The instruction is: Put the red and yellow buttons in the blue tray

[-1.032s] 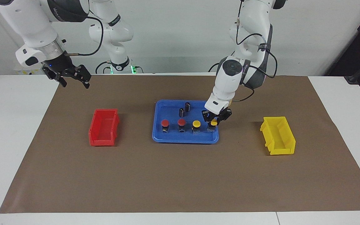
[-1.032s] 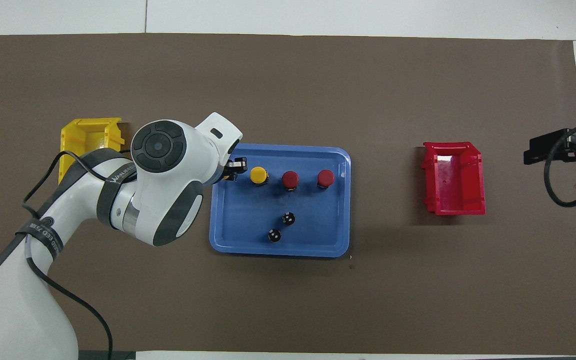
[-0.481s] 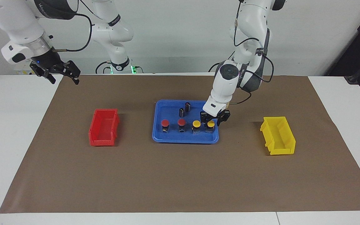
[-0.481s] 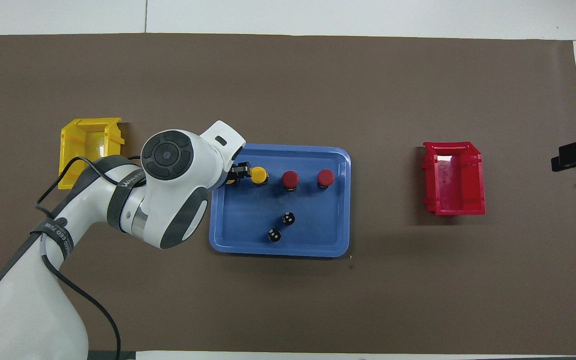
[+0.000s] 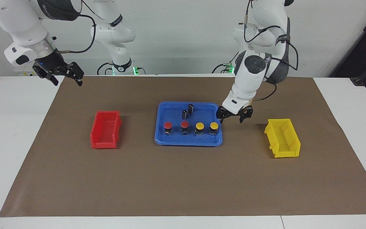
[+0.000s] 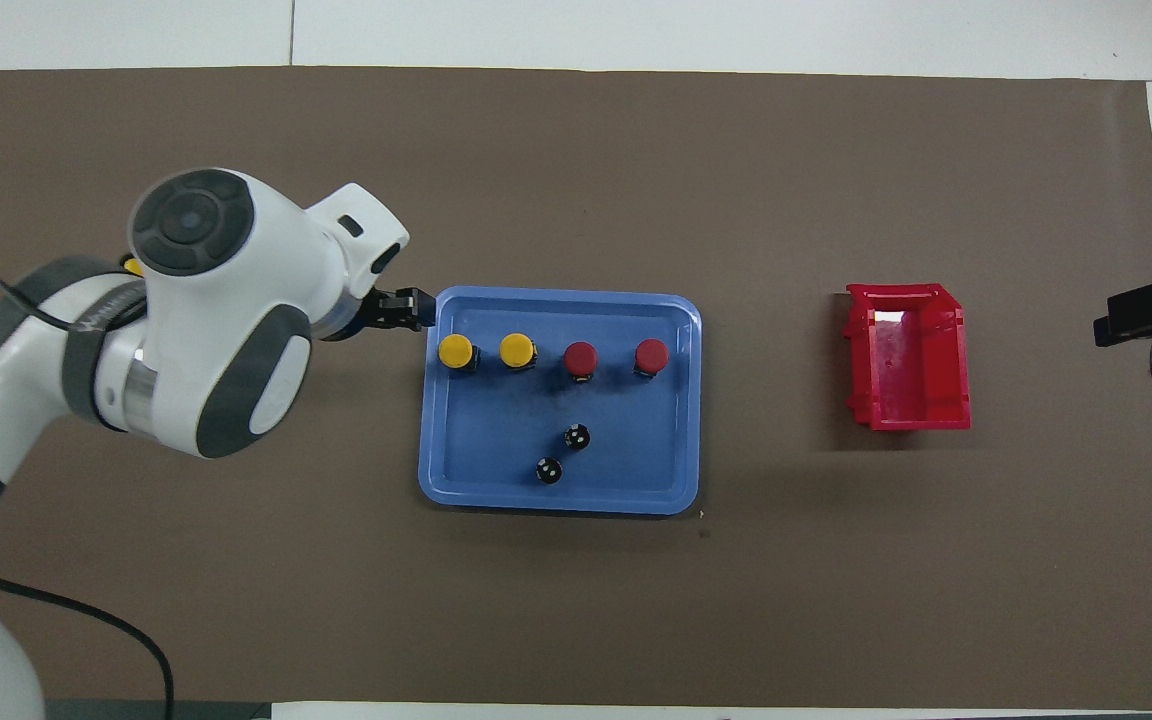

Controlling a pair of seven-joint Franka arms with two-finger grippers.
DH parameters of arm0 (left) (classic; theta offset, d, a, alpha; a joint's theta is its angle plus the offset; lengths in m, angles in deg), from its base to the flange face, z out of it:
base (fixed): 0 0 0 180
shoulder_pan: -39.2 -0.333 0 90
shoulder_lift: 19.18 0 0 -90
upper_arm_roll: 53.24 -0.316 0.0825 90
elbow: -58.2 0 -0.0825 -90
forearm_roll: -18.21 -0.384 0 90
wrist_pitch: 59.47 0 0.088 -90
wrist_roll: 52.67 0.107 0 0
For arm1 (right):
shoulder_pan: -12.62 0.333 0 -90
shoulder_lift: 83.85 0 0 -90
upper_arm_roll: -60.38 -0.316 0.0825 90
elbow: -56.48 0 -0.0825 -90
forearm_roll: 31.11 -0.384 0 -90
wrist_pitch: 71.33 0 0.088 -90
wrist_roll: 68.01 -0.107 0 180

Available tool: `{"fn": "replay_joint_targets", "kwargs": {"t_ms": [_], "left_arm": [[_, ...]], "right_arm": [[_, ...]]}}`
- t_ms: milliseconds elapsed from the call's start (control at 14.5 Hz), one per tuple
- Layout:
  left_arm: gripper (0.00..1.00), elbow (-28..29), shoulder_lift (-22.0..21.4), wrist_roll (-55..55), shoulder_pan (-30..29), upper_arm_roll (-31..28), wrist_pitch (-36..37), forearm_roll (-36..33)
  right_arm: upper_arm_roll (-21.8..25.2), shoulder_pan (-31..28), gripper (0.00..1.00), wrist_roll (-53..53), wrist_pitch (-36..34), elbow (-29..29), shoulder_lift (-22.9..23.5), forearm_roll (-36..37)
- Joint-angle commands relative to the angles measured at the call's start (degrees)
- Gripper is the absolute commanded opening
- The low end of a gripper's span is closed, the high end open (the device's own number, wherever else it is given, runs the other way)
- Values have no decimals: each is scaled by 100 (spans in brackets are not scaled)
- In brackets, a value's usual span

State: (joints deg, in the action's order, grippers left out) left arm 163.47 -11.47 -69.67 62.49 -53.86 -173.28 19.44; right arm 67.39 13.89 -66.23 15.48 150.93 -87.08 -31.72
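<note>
The blue tray (image 5: pixel 187 143) lies mid-table and also shows in the overhead view (image 6: pixel 496 440). Four buttons stand in it in a row: two red (image 5: pixel 168 124) (image 5: pixel 185 124) and two yellow (image 5: pixel 199 126) (image 5: pixel 214 125). From above the yellow ones (image 6: pixel 455 350) (image 6: pixel 517 349) are toward the left arm's end and the red ones (image 6: pixel 581 357) (image 6: pixel 651 353) beside them. My left gripper (image 5: pixel 232 118) is open and empty, raised over the mat beside the tray's corner (image 6: pixel 406 308). My right gripper (image 5: pixel 68 81) is open and empty, raised over the mat's edge at the right arm's end (image 6: pixel 1136 315).
Two dark capless cylinders (image 5: pixel 190 108) (image 5: pixel 184 114) stand in the tray nearer the robots. An empty red bin (image 5: pixel 105 129) sits toward the right arm's end. A yellow bin (image 5: pixel 283 137) sits toward the left arm's end, mostly hidden under the left arm from above.
My left gripper has let go of the yellow button, which now stands in the tray, and has drawn out of the tray toward the yellow bin. The right gripper has shifted toward the table's end.
</note>
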Motion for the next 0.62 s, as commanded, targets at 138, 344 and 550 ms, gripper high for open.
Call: {"fn": "replay_joint_targets", "kwargs": {"t_ms": [138,344,550], "left_arm": [[100,-393,-313,1441,-1122,-35,762,26],[100,-428,-752,1840,-1774,-43,1149,35],[100,-428,-1131,1937,-1855,-44,1510,35]], "right_arm": [[-34,-4,100,112,-85,12,-20,53],[-34,-4,100,103,-76,12,-20,52],[-34,-4,100,112,-85,12,-20,52]]}}
